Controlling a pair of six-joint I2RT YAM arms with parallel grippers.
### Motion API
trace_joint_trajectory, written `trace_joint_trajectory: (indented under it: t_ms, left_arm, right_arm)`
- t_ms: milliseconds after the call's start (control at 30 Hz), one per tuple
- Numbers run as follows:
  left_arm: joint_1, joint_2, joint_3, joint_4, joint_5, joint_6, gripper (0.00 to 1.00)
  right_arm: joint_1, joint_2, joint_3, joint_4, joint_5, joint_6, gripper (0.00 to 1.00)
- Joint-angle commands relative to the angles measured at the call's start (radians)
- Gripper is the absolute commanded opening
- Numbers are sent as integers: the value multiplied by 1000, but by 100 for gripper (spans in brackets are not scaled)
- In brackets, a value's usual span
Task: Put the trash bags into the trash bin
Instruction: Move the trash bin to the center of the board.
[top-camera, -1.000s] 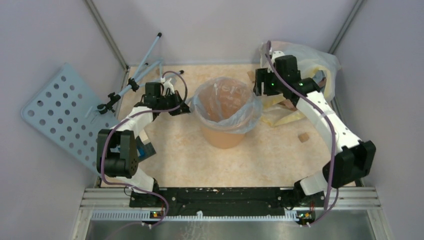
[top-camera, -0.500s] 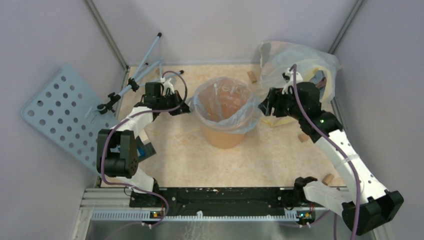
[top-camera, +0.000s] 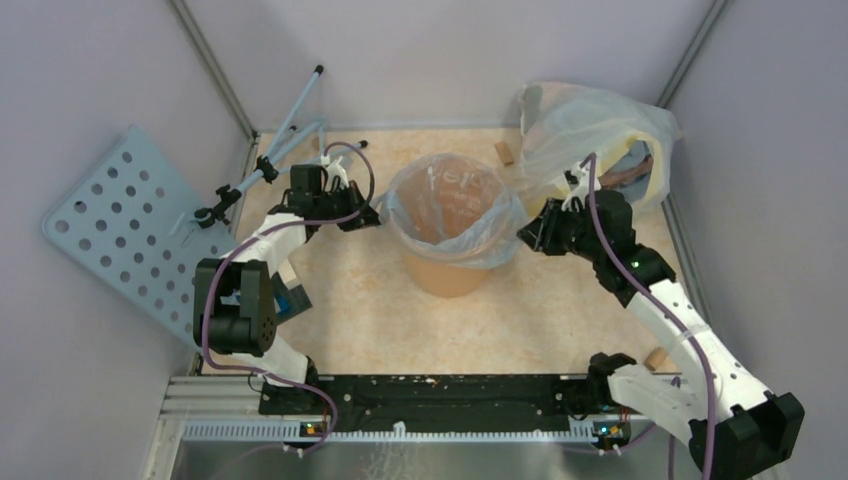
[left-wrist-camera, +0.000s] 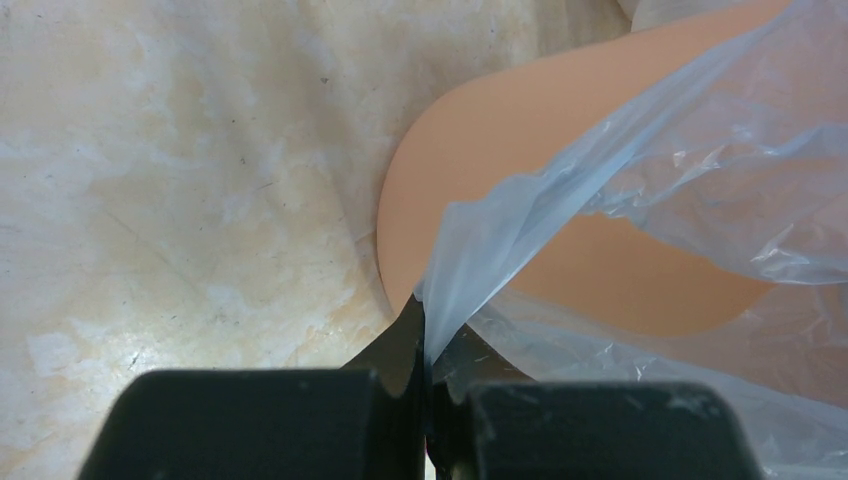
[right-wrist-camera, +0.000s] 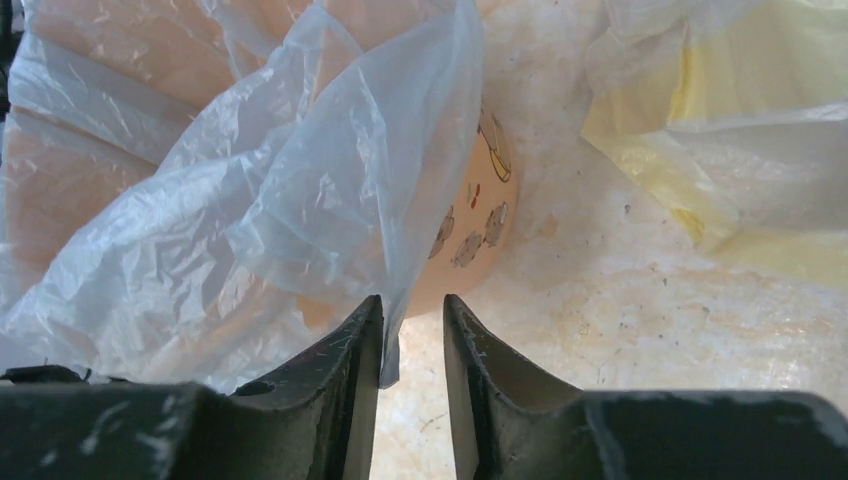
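Observation:
The orange trash bin (top-camera: 447, 270) stands mid-table. A grey-bluish trash bag (top-camera: 455, 205) lines it and folds over the rim. My left gripper (top-camera: 372, 213) is at the bin's left rim, shut on the bag's edge (left-wrist-camera: 470, 270), beside the bin (left-wrist-camera: 600, 270). My right gripper (top-camera: 527, 233) is at the bin's right rim with its jaws a little apart. A flap of the bag (right-wrist-camera: 330, 190) hangs between the fingers against the left one, in front of the bin (right-wrist-camera: 470, 235).
A big clear bag with yellow edges (top-camera: 600, 130) lies at the back right, also in the right wrist view (right-wrist-camera: 740, 170). Small wooden blocks (top-camera: 503, 152) lie nearby. A perforated grey plate (top-camera: 120, 230) and a stand (top-camera: 270, 160) are at the left.
My right arm swung down from near the yellow-edged bag and brought its gripper to the bin's right rim. The left arm has stayed in place holding the bag.

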Motion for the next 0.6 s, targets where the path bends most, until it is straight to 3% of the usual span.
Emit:
trace_joint_trajectory:
  t_ms: [0,100,133,567]
  left_arm:
    - [-2,-38,-14,50,-6,-4,0]
    - [-2,-30,-20,57,-7,-7,0]
    - [-2,-28,-23,60,-8,-9,0]
    - [-7,-22,-120,138,-8,-38,0]
  right_arm:
    - [-5,-72,-36,81,20,29,20]
    - [-5,-76,-73,88,42,31,2]
    - [-6,-76,-92,98,57,34,0]
    - [-5,27,-322,359,6,90,0]
